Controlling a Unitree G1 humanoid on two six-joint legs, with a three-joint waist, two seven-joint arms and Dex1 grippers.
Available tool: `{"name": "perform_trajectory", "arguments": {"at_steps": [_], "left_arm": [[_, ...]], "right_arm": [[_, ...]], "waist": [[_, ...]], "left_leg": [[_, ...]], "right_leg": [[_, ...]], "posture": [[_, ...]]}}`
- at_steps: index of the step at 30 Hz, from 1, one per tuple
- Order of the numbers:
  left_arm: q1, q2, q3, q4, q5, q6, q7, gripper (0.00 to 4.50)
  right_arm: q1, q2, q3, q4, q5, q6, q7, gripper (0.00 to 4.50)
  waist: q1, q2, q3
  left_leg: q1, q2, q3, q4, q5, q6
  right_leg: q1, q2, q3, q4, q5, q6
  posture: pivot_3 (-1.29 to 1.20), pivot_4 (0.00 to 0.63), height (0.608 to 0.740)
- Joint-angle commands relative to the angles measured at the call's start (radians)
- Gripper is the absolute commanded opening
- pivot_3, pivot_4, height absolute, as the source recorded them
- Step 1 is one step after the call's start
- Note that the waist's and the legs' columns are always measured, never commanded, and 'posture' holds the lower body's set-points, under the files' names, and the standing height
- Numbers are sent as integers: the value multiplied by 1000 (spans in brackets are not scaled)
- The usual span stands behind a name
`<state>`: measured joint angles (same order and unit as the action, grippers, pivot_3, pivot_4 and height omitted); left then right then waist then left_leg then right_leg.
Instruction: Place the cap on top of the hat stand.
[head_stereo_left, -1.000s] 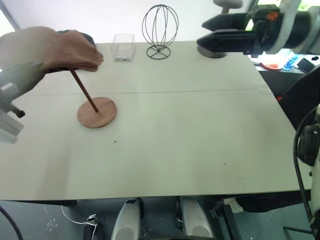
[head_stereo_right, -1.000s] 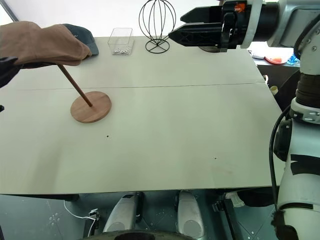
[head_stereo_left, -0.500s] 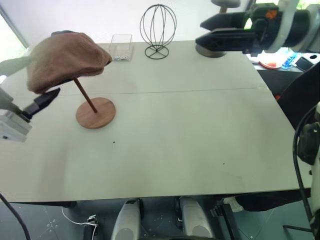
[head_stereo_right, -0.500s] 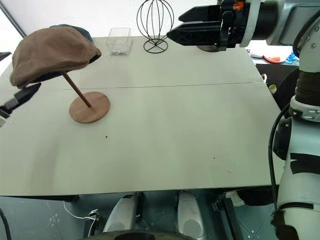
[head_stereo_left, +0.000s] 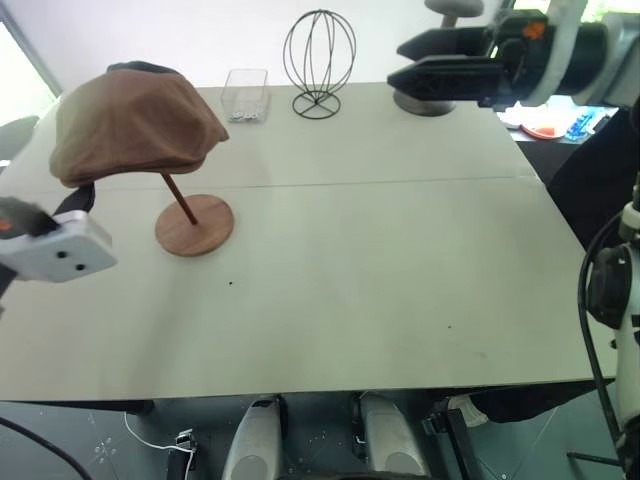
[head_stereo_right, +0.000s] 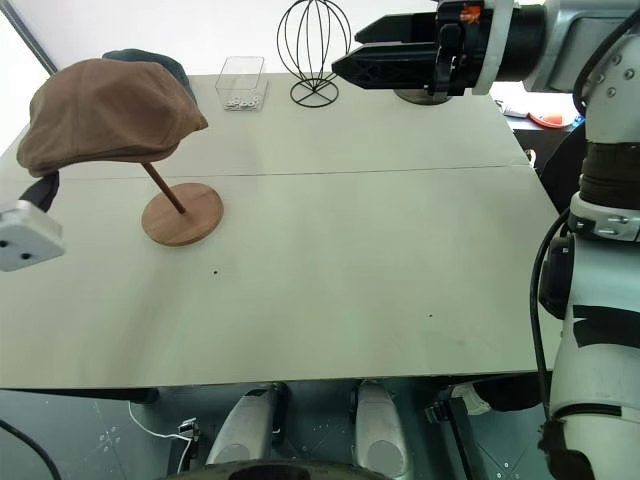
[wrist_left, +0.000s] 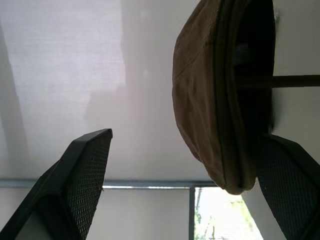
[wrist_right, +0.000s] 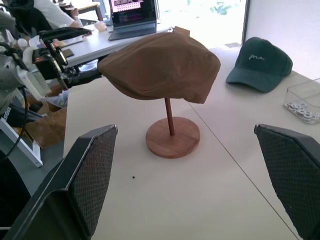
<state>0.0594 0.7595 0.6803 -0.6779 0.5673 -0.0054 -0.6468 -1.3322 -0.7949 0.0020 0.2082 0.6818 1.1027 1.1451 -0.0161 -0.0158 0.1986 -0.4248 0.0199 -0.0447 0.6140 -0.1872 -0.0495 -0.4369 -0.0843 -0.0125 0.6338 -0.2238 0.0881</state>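
brown cap (head_stereo_left: 135, 125) atop wooden hat stand (head_stereo_left: 193, 224)

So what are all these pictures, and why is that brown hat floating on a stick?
They come from a robot with two arms. Two pictures are taken from its head, looking down at a pale table. The other two come from small cameras on its wrists, so the black shapes at their lower edges are the robot's own fingers.

The hat isn't floating. The brown cap sits on a wooden hat stand: a round base, a thin slanted rod, and a top hidden under the cap. The left gripper is open beside the cap's edge, gripping nothing. The right gripper is raised over the far side of the table, open and empty too.

Also on the table: a black wire stand, a small clear box and a dark green baseball cap.
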Motion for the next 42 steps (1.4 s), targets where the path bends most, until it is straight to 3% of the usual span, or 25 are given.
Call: {"name": "perform_trajectory", "arguments": {"at_steps": [1,7,13,16,23,30,34,42], "left_arm": [[-35,-43,-69,-91,133,163,-16,4455],[-70,-93,-177,-103,256,297,-22,4455],[-161,-75,-232,-3,243,307,44,4455],[-194,-65,-235,36,207,283,79,3664],[-170,-50,-190,76,94,178,144,75],[-94,32,-21,196,-123,-122,228,75],[-63,89,58,335,-300,-285,191,75],[-64,228,57,691,-468,-555,138,75]], "right_arm": [[-56,-13,-25,-13,10,-7,21,4500],[-62,-20,-29,-25,10,10,18,4500],[-46,-27,-47,-58,24,37,-5,4500],[-44,-29,-56,-71,31,50,-16,4500],[-30,-35,-73,-95,38,64,-38,4500],[-14,-34,-76,-98,40,50,-47,4500],[-11,-36,-71,-94,35,38,-38,4500],[-11,-50,-48,-100,37,20,17,4500]], "waist": [[0,0,0],[0,-1,0],[2,-1,0],[2,-1,0],[2,-1,0],[2,-1,0],[2,-1,0],[-1,-1,0]], "left_leg": [[0,0,0,0,0,0],[0,2,0,0,0,0],[0,2,1,1,0,0],[0,3,1,1,0,0],[0,3,1,1,0,1],[0,4,2,1,0,1],[0,5,5,1,0,1],[0,6,10,0,-1,1]], "right_leg": [[0,0,0,0,0,0],[0,2,1,0,0,0],[0,2,1,0,1,-1],[0,2,1,0,1,-1],[0,2,1,0,1,-1],[-1,3,2,0,1,-2],[-2,3,3,0,0,-5],[-5,3,5,0,0,-6]], "posture": [[0,150,740],[0,150,740],[0,150,740],[0,150,740],[0,150,740],[0,150,740],[0,150,740],[0,150,740]]}}
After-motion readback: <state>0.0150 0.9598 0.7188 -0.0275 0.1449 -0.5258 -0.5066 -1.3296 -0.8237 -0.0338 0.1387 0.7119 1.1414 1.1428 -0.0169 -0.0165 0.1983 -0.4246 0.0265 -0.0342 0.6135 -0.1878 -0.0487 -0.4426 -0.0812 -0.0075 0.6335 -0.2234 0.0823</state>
